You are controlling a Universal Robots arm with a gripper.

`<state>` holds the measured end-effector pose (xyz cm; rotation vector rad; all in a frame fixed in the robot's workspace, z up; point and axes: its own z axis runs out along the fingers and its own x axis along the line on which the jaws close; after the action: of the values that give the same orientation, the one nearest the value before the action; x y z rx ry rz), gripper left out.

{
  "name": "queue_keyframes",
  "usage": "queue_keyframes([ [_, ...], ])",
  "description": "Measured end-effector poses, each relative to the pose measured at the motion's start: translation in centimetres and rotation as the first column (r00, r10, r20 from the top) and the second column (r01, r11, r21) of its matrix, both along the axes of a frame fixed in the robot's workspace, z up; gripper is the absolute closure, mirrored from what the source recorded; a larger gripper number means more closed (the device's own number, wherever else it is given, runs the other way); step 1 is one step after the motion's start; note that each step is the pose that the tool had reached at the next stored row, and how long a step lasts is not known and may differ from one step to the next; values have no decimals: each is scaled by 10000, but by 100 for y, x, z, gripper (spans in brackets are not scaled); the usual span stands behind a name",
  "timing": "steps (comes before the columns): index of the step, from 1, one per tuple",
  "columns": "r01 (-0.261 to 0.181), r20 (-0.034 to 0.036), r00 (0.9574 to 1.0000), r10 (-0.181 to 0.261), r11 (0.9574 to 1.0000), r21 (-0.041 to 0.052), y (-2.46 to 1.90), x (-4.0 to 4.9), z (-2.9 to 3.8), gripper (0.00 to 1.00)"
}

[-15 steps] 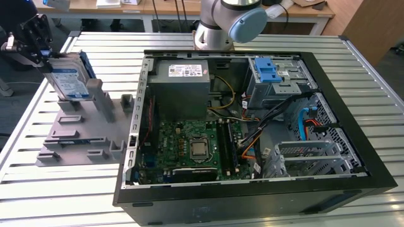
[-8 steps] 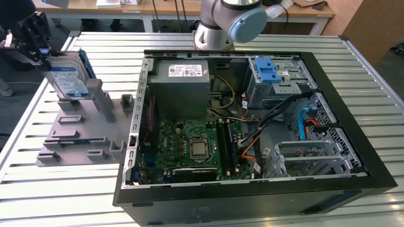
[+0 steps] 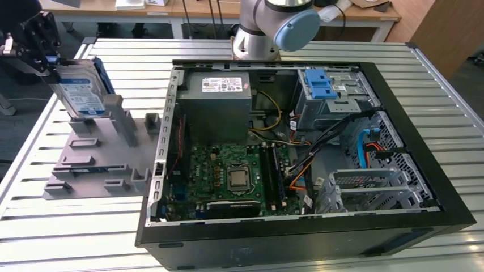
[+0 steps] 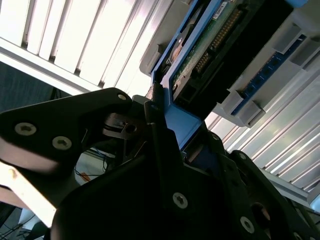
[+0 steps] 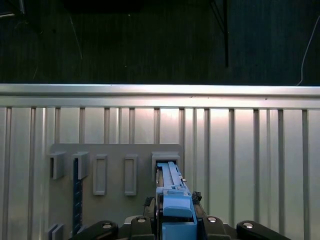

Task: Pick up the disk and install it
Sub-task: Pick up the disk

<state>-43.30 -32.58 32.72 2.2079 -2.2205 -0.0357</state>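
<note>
The jaws pinch the blue frame edge of the disk (image 4: 197,57), whose green circuit board shows in the second wrist view. The exterior view shows its labelled face, upright at a slot of the grey holder (image 3: 90,164) on the table (image 3: 45,238).

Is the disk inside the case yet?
No, the disk is upright at the grey fixture on the exterior view's left, outside the case.
</note>
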Motion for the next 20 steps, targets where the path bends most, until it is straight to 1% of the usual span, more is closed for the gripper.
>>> queue_keyframes([
  [20,0,1,10000,0,10000,0,0,0,86,64],
])
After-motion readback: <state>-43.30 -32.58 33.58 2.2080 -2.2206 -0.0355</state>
